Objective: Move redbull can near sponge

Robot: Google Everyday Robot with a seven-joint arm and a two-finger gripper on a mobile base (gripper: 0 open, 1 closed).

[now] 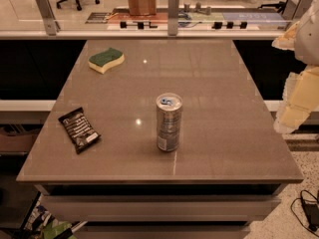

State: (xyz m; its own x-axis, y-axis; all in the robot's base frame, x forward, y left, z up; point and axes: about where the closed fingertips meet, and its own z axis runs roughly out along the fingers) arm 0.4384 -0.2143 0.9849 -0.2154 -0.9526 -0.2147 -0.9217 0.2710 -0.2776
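I see gripper (299, 103) beside table (224, 83) right edge, can't tell its grip | redbull can (169, 122) upright, well to its left | one can, one sponge (106, 59), one snack packet (79, 129)

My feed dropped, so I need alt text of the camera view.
A redbull can stands upright near the front centre of the table, well apart from the sponge at the back left. A dark snack packet lies flat at front left; the end effector hangs beyond the right edge, away from all three.
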